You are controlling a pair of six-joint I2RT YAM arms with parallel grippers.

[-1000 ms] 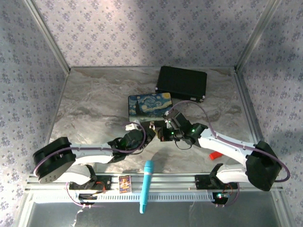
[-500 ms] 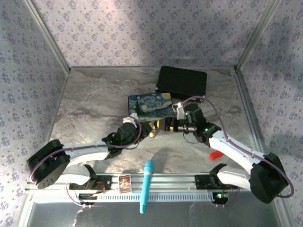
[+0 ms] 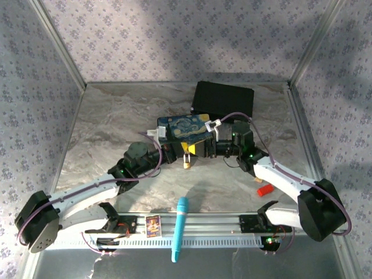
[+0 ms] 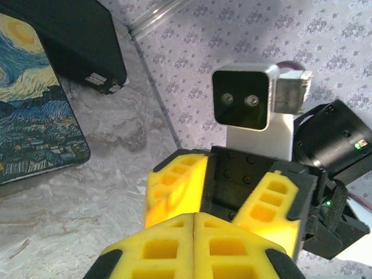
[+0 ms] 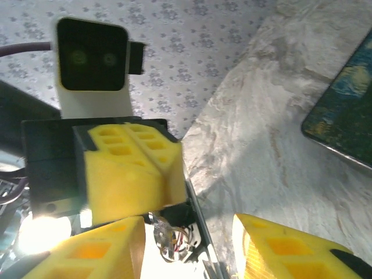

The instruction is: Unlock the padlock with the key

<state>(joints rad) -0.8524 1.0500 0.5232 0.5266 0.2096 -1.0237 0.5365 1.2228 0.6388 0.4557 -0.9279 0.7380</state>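
The tiny brass padlock [image 3: 187, 164] dangles by its thin silver shackle just under the tips of my left gripper [image 3: 178, 152], above the marble table. Seen from the left wrist, my left gripper [image 4: 195, 216] has its yellow fingers pressed together, and the hold itself is hidden. My right gripper [image 3: 201, 149] faces it from the right, close by but apart. In the right wrist view my right gripper [image 5: 192, 247] stands partly open with nothing between its fingers, and the left gripper [image 5: 152, 170] sits shut opposite. The key cannot be made out.
The Starry Night box [image 3: 186, 127] lies just behind both grippers, with a black case [image 3: 224, 100] beyond it. A red block [image 3: 264, 190] lies under the right forearm. A teal cylinder [image 3: 180, 226] and a small card [image 3: 153, 225] rest on the near rail.
Both grippers have moved away from the near edge toward the Starry Night box. The left arm has stretched out with the padlock still hanging, and the right gripper has risen.
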